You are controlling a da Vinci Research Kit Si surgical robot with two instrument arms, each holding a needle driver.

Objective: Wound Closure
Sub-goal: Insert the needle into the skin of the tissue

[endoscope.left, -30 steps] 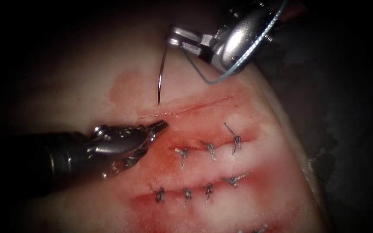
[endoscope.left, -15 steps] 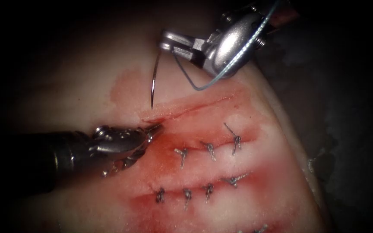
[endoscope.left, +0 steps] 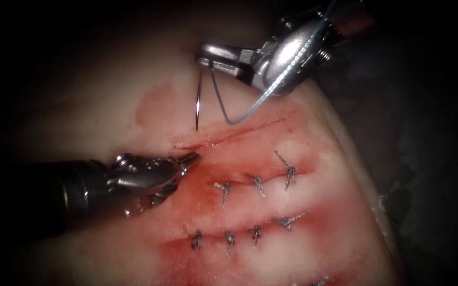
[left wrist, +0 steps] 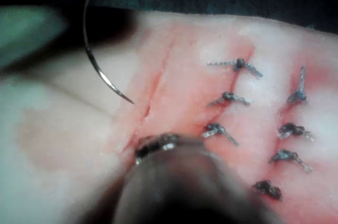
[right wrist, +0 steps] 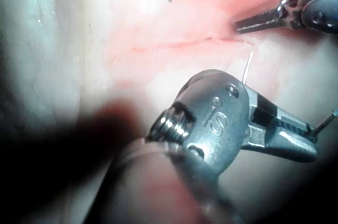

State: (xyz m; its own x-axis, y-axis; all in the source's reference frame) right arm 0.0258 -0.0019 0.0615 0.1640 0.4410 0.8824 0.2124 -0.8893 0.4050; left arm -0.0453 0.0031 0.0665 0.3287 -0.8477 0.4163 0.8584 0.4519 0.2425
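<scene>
The open cut [endoscope.left: 229, 132] crosses the tissue [endoscope.left: 107, 95] above two stitched rows. My right tool [endoscope.left: 203, 53] comes in from the upper right, shut on the curved needle [endoscope.left: 199, 98] near its tail end. The needle hangs down, and its tip rests at the far lip of the cut near the left end; I cannot tell if it has pierced. Blue thread [endoscope.left: 223, 108] loops from the jaws and runs over the tool body. My left tool [endoscope.left: 191, 157] is shut on nothing, its tip against the near lip. The left wrist view shows the needle [left wrist: 92, 57] arcing to the cut [left wrist: 150, 97].
Two rows of knotted stitches [endoscope.left: 258, 182] lie below the open cut, with red fluid [endoscope.left: 202, 196] around them. The tissue's edge [endoscope.left: 356, 175] drops off to a dark surround on the right. In the right wrist view, the left tool's jaws [right wrist: 259, 22] sit by the cut [right wrist: 174, 42].
The right tool swung the needle tip left, then back right, ending at the cut's far lip. The left tool's tip drew slightly left along the near lip.
</scene>
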